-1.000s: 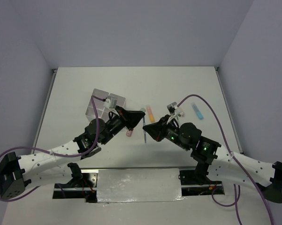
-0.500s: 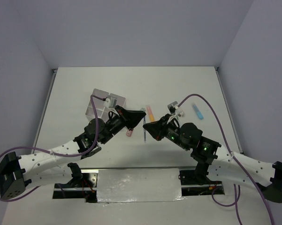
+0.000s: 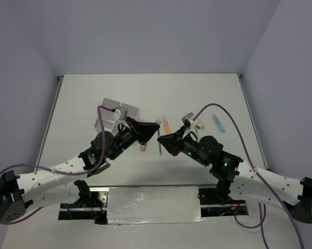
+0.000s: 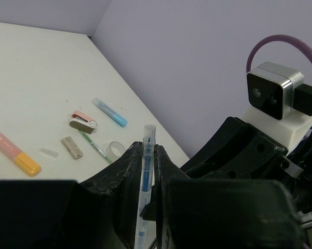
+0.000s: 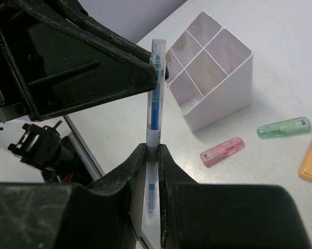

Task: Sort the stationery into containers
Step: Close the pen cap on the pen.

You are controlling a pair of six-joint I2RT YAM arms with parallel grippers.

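Over the white table [image 3: 93, 93], the blue pen [image 5: 156, 98] is clamped by the right gripper [image 5: 152, 148]. Its top is flanked by the left gripper [image 4: 145, 148], grip indiscernible. Little has shifted: a handover toward the box [image 5: 223, 98], left, is judged underway.

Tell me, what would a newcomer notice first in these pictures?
A thin blue pen hangs above the table's middle, between the fingers of both the left gripper and the right gripper. Left of centre stands a white six-compartment box; a pink marker and a green marker lie near it.
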